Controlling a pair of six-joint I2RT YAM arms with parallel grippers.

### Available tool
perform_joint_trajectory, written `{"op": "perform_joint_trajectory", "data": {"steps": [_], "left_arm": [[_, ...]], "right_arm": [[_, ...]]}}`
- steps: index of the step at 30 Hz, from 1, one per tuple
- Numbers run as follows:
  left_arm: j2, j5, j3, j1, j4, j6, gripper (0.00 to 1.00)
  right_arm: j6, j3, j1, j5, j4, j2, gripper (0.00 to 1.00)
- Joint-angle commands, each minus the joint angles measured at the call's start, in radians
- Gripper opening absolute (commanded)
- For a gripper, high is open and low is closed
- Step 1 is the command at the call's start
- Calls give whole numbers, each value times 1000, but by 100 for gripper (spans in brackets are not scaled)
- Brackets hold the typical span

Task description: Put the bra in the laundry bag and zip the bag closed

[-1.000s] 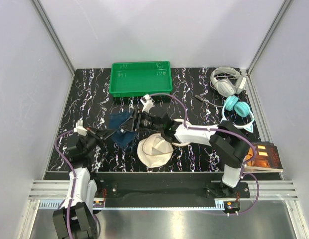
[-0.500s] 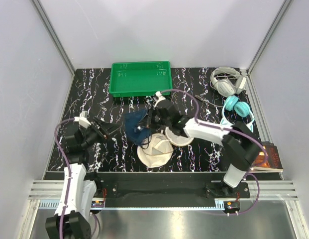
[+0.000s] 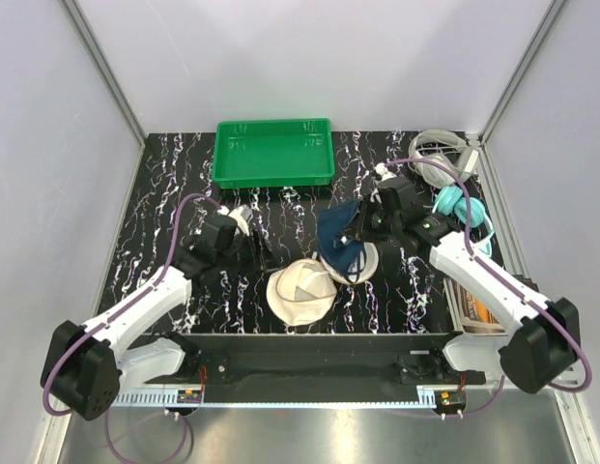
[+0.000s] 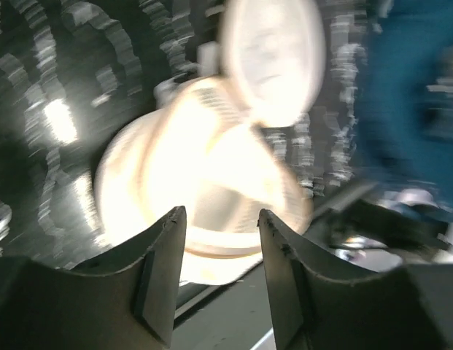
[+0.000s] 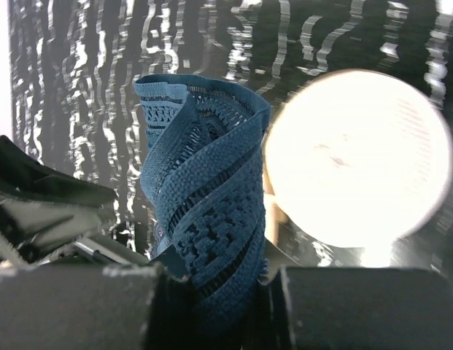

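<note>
Bra: navy lace in openwork bands, twisted into a loose upright roll, its lower end pinched tight in the right gripper. From the top view it hangs beside the laundry bag, over the bag's round flat lid, not inside. Whether the fabric touches the lid is hard to tell. Laundry bag: cream mesh drum, soft and slumped, mouth open upward, sitting on the black white-veined table. Right arm is stretched long from its base, leaning left across the table, wrist tipped down. Left arm reaches low toward the bag's left side. Left gripper has its jaws apart with nothing between them, and the bag is blurred just ahead. Green plastic tray, rectangular, lies at the back.
</note>
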Motion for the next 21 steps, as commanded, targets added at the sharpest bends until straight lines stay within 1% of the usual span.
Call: {"op": "perform_joint_trajectory", "data": {"steps": [1, 2, 7, 10, 14, 21], "left_arm": [[8, -155, 2, -51, -23, -24, 53], [14, -163, -1, -64, -24, -32, 58], [60, -212, -33, -124, -21, -114, 62], [106, -214, -36, -134, -3, -136, 59], [160, -214, -27, -150, 6, -128, 55], [239, -223, -32, -156, 52, -127, 54]], "right_arm": [[-38, -34, -31, -54, -73, -68, 0], [-38, -40, -33, -64, -71, -65, 0], [-46, -41, -31, -140, -59, 6, 0], [-61, -37, -33, -206, -31, 72, 0], [-85, -8, -33, -272, -21, 176, 0], [-136, 35, -33, -386, -31, 286, 0]]}}
